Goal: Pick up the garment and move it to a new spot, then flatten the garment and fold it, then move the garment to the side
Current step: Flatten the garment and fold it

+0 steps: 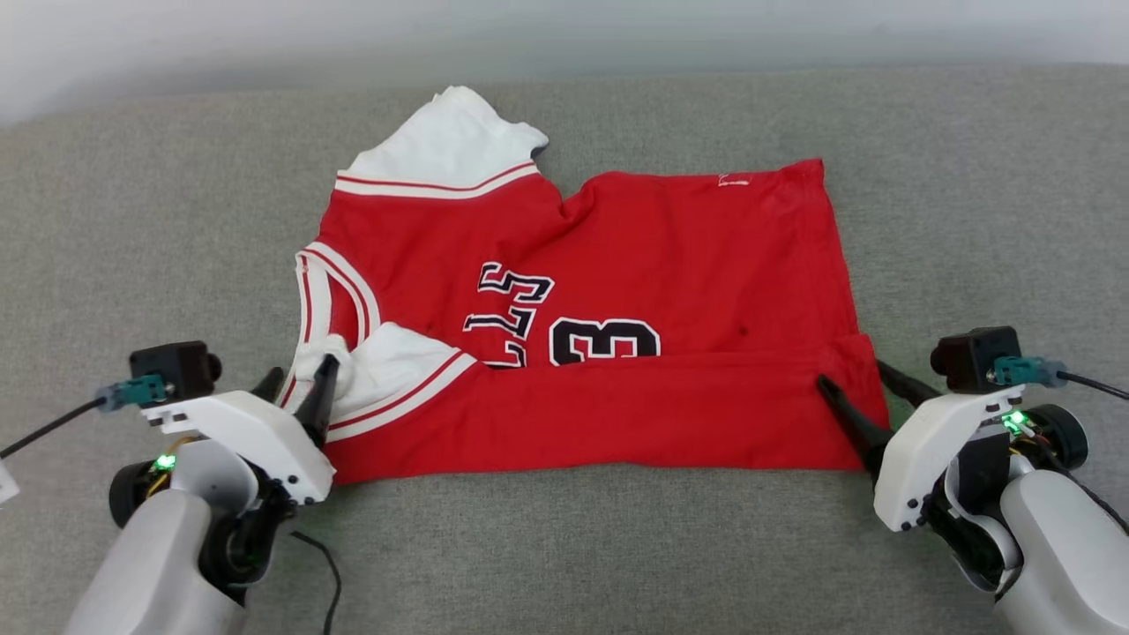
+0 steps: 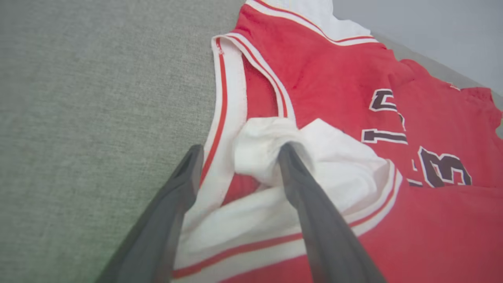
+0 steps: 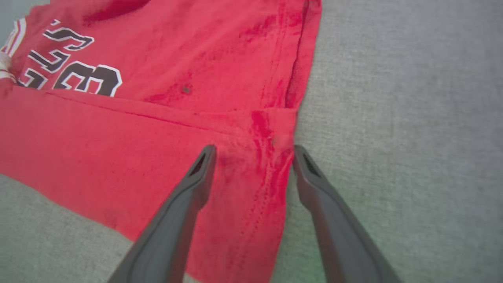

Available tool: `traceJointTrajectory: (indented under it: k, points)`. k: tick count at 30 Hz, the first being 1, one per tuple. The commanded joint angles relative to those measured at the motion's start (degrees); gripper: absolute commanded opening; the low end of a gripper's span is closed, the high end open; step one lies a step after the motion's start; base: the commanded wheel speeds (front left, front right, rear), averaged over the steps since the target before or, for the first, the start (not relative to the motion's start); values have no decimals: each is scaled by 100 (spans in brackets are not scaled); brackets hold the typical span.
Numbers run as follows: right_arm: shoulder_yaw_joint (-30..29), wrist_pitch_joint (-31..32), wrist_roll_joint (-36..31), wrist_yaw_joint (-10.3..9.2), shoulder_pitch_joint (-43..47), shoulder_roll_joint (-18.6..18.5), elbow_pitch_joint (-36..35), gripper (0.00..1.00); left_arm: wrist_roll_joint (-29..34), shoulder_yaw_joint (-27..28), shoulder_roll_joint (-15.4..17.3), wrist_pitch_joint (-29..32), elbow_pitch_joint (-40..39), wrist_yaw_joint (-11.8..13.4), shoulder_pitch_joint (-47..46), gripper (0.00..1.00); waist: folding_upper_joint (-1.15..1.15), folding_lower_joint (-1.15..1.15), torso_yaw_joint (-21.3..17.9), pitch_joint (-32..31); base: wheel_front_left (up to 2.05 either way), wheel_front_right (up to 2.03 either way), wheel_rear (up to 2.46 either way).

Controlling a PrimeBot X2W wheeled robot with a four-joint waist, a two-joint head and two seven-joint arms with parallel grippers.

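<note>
Left gripper [image 1: 300, 370] and right gripper [image 1: 851, 372], fingers parted and empty, are straddling opposite ends of the garment's [image 1: 670, 256] crosswise folded flap.

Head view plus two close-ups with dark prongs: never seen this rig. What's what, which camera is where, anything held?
It is a two-armed robot. The wide picture comes from a camera on its head, looking down at a grey fabric surface. The two close-ups come from cameras on each wrist, looking along that arm's two dark fingers. On the surface lies a red jersey T-shirt with white sleeves and black lettering; its near edge is folded up over the lower part of the number. The left gripper is open, its fingers astride the bunched white sleeve by the collar. The right gripper is open too, astride the hem corner of the fold. Neither is clamped, so nothing is held.
</note>
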Motion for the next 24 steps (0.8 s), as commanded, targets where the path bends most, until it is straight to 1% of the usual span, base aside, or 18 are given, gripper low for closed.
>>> traceJointTrajectory:
  k: [1,6,9,12,14,18,19,21,24]
  points:
    - [12,-277,73,-6,24,-14,-44,100,-48,69,88,-31,35,-8,-99,100,0,-1,-64,-171,0,0,0]
    - [-31,-989,58,-6,283,-85,-271,100,-165,207,369,176,-27,19,92,100,0,-1,-183,-597,0,0,0]
    - [-180,-1295,-32,-6,483,-103,-467,100,-238,235,671,587,-171,41,251,100,0,-1,-276,-850,0,0,0]
    - [-417,-1517,-206,-6,766,-54,-740,100,-316,185,1007,1183,-462,51,385,100,0,-1,-363,-1042,0,0,0]
    - [-588,-1557,-329,-6,971,-8,-942,100,-325,73,1268,1713,-698,39,469,100,0,-1,-402,-1119,0,0,0]
    - [-898,-1405,-535,-6,1331,105,-1446,100,-450,-168,1710,2802,-1133,28,563,100,0,-1,-483,-1147,0,0,0]
    - [-898,-1405,-535,-6,1331,105,-1446,100,-450,-168,1710,2802,-1133,28,563,100,0,-1,-483,-1147,0,0,0]
    - [-1013,-1286,-633,-6,1497,182,-1704,100,-539,-252,1834,3282,-1265,97,620,100,0,-1,-536,-1099,0,0,0]
    - [-1104,-1126,-743,-6,1605,303,-2065,100,-574,-367,2053,3809,-1379,175,667,100,0,-1,-673,-951,0,0,0]
